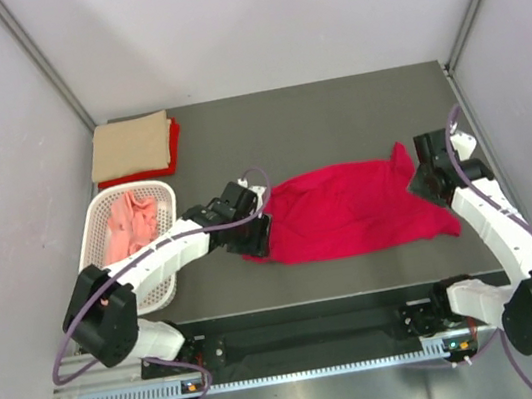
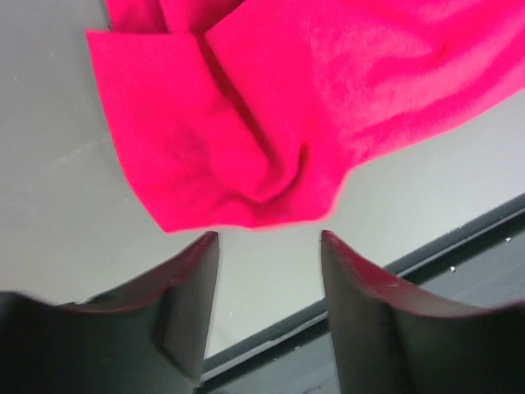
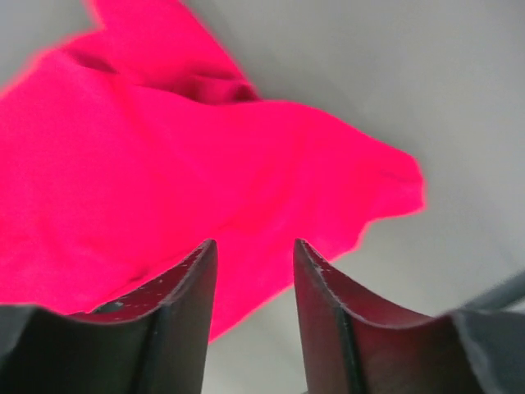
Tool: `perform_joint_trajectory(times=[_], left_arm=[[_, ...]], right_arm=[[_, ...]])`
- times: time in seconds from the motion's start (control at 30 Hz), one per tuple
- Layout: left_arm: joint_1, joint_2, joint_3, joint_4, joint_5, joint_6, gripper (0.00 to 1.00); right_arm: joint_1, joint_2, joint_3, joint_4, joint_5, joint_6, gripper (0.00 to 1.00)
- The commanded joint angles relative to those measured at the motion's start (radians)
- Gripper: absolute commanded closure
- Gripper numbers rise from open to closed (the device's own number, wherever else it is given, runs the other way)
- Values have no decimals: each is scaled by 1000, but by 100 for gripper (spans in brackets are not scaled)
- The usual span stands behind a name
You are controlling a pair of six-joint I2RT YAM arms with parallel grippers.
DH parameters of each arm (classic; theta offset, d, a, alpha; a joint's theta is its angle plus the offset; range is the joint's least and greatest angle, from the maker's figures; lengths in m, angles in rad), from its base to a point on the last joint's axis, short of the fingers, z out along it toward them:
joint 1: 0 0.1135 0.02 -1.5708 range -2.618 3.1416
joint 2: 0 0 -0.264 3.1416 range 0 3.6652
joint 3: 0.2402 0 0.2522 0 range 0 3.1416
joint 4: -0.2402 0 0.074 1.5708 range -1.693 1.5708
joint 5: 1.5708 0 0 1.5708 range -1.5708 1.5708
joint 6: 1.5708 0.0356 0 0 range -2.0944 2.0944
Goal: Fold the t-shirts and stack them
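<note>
A crimson t-shirt (image 1: 349, 212) lies spread and creased on the dark table, between the two arms. My left gripper (image 1: 256, 233) is open and empty just off the shirt's left end; in the left wrist view (image 2: 269, 235) its fingers stand apart just short of a folded cloth corner (image 2: 246, 156). My right gripper (image 1: 419, 183) is open and empty above the shirt's right edge; in the right wrist view (image 3: 253, 243) the cloth (image 3: 164, 189) lies under the fingers. A folded tan t-shirt (image 1: 131, 145) lies on a folded red one (image 1: 173, 151) at the back left. Salmon pink t-shirts (image 1: 134, 225) sit in the basket.
A white mesh basket (image 1: 165, 190) stands at the left beside the left arm. Grey walls close the table at the back and sides. The table's front edge (image 2: 459, 234) with a dark rail runs close under the left gripper.
</note>
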Motion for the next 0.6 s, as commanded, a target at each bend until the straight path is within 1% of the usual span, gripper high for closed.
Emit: perform_joint_trajectory(times=[0.0,0.03,0.07,0.13,0.17,0.2,0.3,0.33,0.43,0.53,0.57], left_arm=[[1,-87,-13,78,33,-23,41],[1,-100,-10,76,22,-31,40],[12,-101,1,78,19,-35,39],[23,-84,19,67,25,-31,38],[29,-74,39,64,19,-26,38],[33,-66,47,60,-3,-15,38],[56,-47,56,47,-20,-11,38],[64,-51,46,61,-18,-11,38],[118,-61,26,73,5,-14,39],[199,-95,-30,121,72,-41,38],[237,-104,-39,150,118,-49,39]], right_arm=[[-13,48,131,78,-97,-47,56],[-13,108,185,84,-130,-87,54],[-13,137,211,93,-198,-98,53],[-10,203,280,116,-256,-136,53],[-8,278,303,127,-261,-144,53],[-10,313,349,125,-251,-161,53],[-10,439,415,130,-235,-202,53],[-8,494,431,131,-237,-207,55],[-11,582,477,98,-227,-179,58],[-10,610,483,107,-247,-152,58],[-10,610,480,110,-238,-146,58]])
